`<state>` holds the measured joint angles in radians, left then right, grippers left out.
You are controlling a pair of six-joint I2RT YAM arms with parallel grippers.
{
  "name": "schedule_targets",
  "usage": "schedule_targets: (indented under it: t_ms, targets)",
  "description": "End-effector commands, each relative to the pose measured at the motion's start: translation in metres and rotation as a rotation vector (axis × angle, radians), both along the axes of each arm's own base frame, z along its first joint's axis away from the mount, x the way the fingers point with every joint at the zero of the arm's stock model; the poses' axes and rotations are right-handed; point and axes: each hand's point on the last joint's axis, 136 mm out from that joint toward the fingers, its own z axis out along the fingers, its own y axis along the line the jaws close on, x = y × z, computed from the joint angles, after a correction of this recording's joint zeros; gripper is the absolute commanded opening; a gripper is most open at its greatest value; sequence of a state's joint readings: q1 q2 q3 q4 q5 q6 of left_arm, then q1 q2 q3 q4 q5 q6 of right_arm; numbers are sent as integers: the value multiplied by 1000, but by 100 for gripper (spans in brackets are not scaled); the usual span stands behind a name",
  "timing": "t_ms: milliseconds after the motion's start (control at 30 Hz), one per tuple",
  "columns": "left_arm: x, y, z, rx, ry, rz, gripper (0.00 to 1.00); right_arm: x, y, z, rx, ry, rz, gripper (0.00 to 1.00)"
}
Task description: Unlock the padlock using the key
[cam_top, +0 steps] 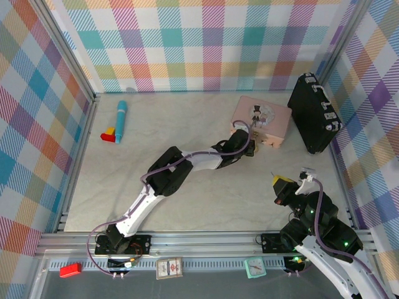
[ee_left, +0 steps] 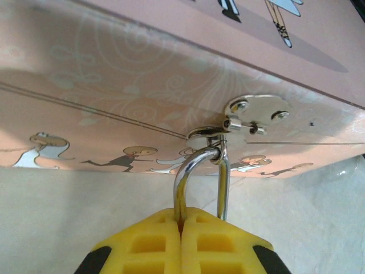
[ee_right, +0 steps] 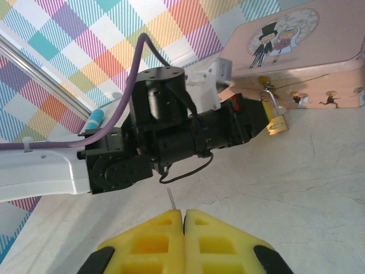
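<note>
The padlock (ee_right: 278, 124) hangs from the hasp (ee_left: 256, 111) of the pink tin (ee_left: 114, 85), pinched by the closed left end effector (ee_left: 181, 220), its arm stretched diagonally across the worktop (cam_top: 187, 124). The right end effector (ee_right: 183, 220), tucked near its base, is closed on the key (ee_right: 171, 198).

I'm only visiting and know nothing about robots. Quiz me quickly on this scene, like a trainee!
1. True or false: the padlock hangs from the clasp of the pink tin.
2. The left end effector is shut on: A. the padlock B. a spoon C. a cup.
3. Fill in: beside the blue marker lies a red and ____ block.
Key: 1 true; 2 A; 3 yellow.
</note>
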<state>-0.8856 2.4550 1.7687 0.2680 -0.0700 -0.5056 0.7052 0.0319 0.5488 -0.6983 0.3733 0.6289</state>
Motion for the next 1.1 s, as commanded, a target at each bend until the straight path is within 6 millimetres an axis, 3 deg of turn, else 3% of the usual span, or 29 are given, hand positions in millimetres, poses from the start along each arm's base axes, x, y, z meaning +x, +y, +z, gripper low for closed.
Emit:
schedule_targets:
  t_ms: [0, 400, 733, 833, 1067]
  targets:
    - [0, 26, 10, -3, 7, 38, 0, 2, 3, -5, 22, 28, -2, 0]
    - [-32, 114, 12, 8, 60, 80, 0, 10, 36, -32, 71, 156, 80, 0]
    - [-72, 185, 3, 51, 121, 146, 0, 17, 96, -53, 89, 308, 288, 0]
    - [-88, 214, 3, 84, 119, 194, 0, 22, 113, -61, 97, 348, 339, 0]
    - [-126, 257, 4, 111, 140, 238, 0, 26, 155, -74, 97, 389, 493, 0]
